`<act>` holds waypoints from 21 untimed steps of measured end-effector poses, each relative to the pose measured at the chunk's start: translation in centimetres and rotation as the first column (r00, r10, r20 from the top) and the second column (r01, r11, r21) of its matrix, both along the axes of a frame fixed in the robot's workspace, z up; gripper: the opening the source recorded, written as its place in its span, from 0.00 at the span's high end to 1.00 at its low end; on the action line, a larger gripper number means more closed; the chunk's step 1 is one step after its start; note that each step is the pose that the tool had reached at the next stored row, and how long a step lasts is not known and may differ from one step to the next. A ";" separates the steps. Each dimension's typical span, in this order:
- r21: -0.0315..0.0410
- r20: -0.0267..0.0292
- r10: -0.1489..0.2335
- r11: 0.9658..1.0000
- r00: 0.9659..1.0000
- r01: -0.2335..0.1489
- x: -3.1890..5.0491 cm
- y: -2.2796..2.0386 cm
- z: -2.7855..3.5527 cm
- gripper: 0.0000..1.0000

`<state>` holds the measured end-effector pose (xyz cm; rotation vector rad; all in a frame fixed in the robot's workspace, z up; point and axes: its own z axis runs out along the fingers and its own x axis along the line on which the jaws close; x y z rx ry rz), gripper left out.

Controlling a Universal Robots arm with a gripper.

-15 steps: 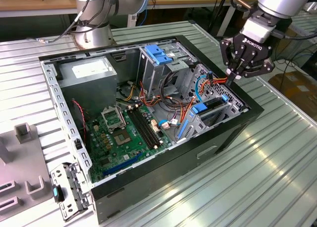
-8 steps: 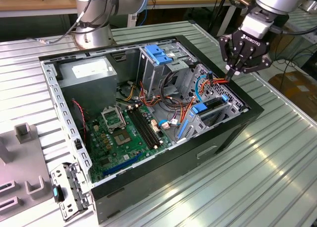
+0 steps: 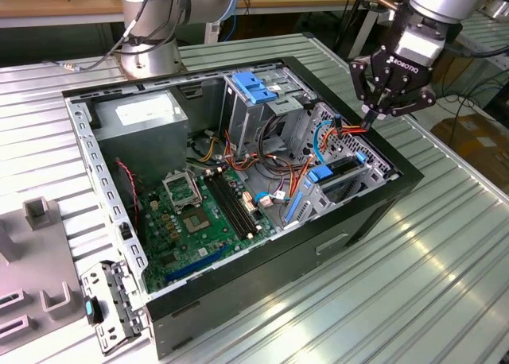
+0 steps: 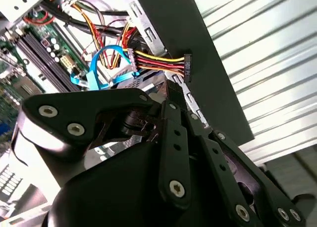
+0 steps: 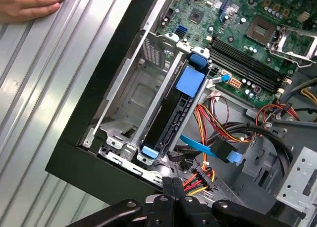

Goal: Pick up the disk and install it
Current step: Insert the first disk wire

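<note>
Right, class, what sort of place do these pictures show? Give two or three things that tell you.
Most likely a robotics lab or workshop. An open computer case lies on a ribbed metal table, a robot arm stands beside it, and wooden benches stand behind.

One computer case (image 3: 262, 278), one disk (image 5: 172, 117), one power supply (image 3: 147, 118).

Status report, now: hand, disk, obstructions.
Hand shut, tips beside the power plug; grip on it unclear. Disk sits on edge in the drive cage. Loose cables crowd the cage's end.
</note>
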<state>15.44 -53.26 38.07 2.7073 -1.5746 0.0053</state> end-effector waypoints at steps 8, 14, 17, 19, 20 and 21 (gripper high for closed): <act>0.000 0.000 0.111 0.994 0.994 -0.111 1.34 0.10 -0.03 0.89; 0.000 0.000 0.223 0.975 0.975 -0.223 1.39 0.10 -0.11 0.89; 0.000 0.000 0.255 0.967 0.967 -0.255 1.50 0.15 -0.17 0.89; 0.000 0.000 0.263 0.965 0.965 -0.263 1.65 0.33 -0.18 0.89; 0.000 0.000 0.271 0.963 0.963 -0.271 1.66 0.38 -0.21 0.89; 0.000 0.000 0.300 0.954 0.954 -0.300 1.66 0.38 -0.23 0.89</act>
